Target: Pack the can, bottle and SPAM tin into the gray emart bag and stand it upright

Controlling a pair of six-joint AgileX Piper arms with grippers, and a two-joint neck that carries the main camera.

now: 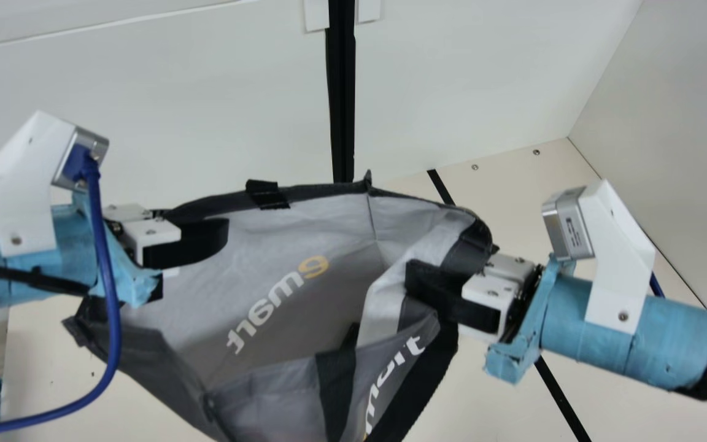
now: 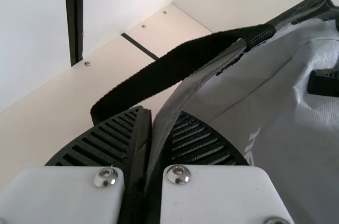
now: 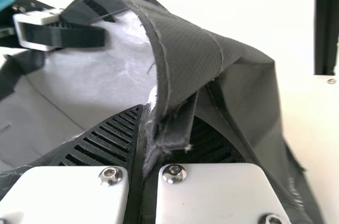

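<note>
Main view: so where's the bag point(image 1: 280, 245) vs the arms?

Smack between them, mouth gaping, its long way running arm to arm. Left pincer point(image 2: 160, 118) is clamped on the rim at one end, right pincer point(image 3: 168, 121) on the other, so neither's really nearer.

Is it on the bench point(image 1: 494, 399)?

Bottom's cut off, so I honestly can't tell. White wall point(image 1: 145, 110) behind, bench to the right. I'd keep both ends level so it sits upright.
</note>
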